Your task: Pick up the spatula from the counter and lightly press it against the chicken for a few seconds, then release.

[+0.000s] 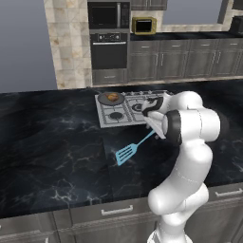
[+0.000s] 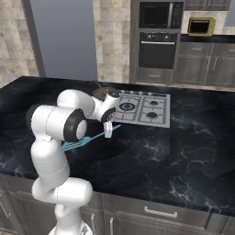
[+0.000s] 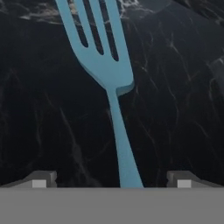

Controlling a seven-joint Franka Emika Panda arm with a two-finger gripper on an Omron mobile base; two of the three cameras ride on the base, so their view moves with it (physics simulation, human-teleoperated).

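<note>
1. Hand view: the light-blue slotted spatula (image 3: 105, 65) lies flat on the black marbled table (image 3: 43, 109). Its long axis runs top to bottom of the frame. The slotted blade is at the top, away from the hand, and the handle comes down to the bottom edge.
2. Fingers (image 3: 43, 180) are spread wide with one tip on each side of the handle. Dark table shows in both gaps, so there is no contact and nothing is pinched. The handle sits slightly nearer the tip at frame right.
3. Left base view: the spatula (image 1: 129, 150) is on the table (image 1: 57, 142), near the front edge of the stove (image 1: 124, 121). Its long axis is diagonal. The blade points near-left, toward the table's front edge. The handle runs up-right toward the stove and goes behind the arm's wrist.
4. Right base view: the spatula (image 2: 78, 143) blade is partly behind the arm's elbow. The handle runs up-right toward the stove (image 2: 156, 120).
5. Right base view: fingers (image 2: 108, 132) point straight down at mid-handle. Cannot tell whether the tips reach the table.
6. Left base view: the chicken (image 1: 113, 97) sits in a dark pan (image 1: 101, 98) on the stove's far-left burner, well apart from the spatula. The blade faces away from the stove.
</note>
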